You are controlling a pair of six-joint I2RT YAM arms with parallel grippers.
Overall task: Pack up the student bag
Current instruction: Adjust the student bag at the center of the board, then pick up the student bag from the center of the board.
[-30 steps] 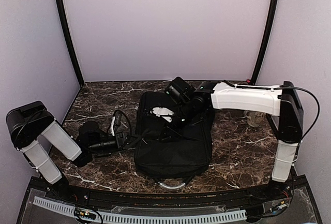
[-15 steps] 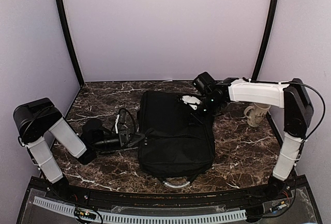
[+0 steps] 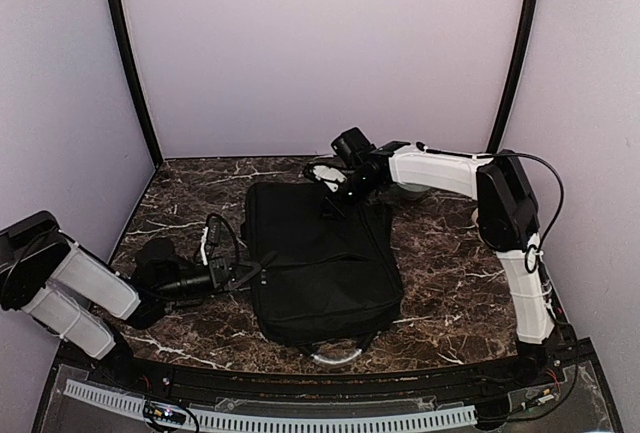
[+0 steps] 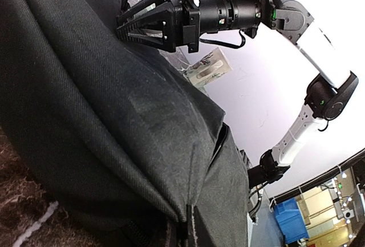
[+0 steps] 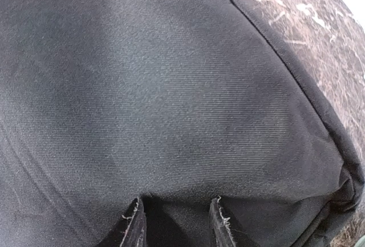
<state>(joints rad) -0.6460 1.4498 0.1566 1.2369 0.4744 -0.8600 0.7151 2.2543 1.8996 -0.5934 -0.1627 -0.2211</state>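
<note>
student bag (image 3: 320, 263) lay flat mid-worktop (image 3: 450, 283), long axis roughly 12 to 6 o'clock, grey looped handle (image 3: 335, 356) at its 6 o'clock end, nearest the arm bases

left end effector (image 3: 243, 277) was low at the bag's 9 o'clock edge, jaws closed right down. its wrist view was about half filled with black fabric and showed none of its own fingers, so couldn't tell whether it had pinched cloth, a zip or nothing

right arm (image 3: 440, 171) came in from 3 o'clock over the far side. right end effector (image 5: 177, 201) was at the bag's 12 o'clock edge, pointing at the fabric, fingertips (image 5: 136, 218) a narrow gap apart with only bag cloth behind the gap, nothing gripped

translucent white pouch (image 4: 208, 69) sat just beside that end effector at the bag's 12 o'clock rim. couldn't tell whether it touched the bag or the fingers
</note>
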